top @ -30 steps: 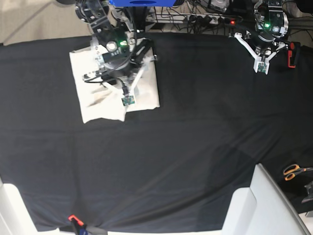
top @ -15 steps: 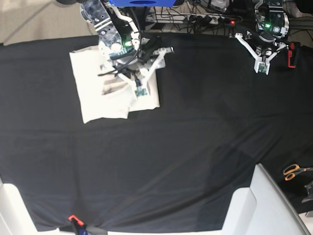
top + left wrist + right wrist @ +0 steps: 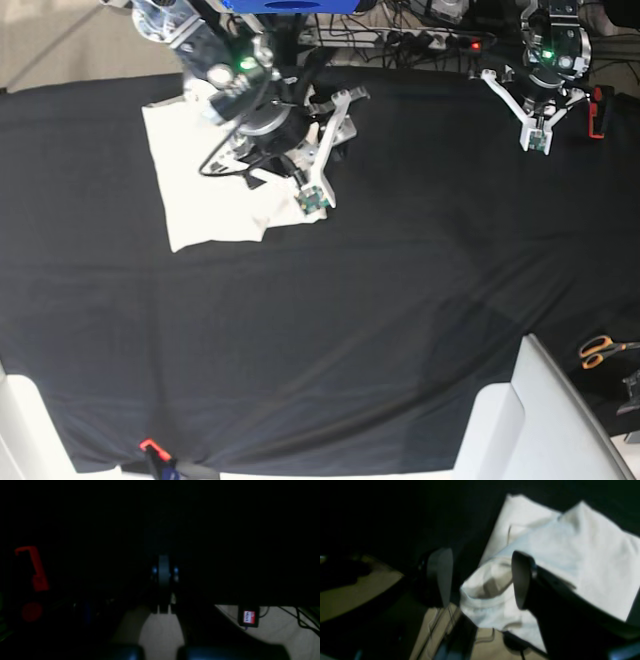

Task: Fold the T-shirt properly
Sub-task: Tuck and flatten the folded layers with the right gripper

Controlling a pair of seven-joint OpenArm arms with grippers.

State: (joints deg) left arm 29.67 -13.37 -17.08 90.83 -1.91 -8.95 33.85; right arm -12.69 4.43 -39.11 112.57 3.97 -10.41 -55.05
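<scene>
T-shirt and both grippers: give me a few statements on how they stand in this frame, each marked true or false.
1. The T-shirt lies folded into a compact block on the black table cover. True.
2. The right gripper is clamped on the shirt. False: its jaws stand apart above the cloth, holding nothing.
3. The left gripper is shut and away from the shirt. True.
4. Orange-handled scissors lie on the shirt. False: they lie off the cover at the table's far side.
</scene>
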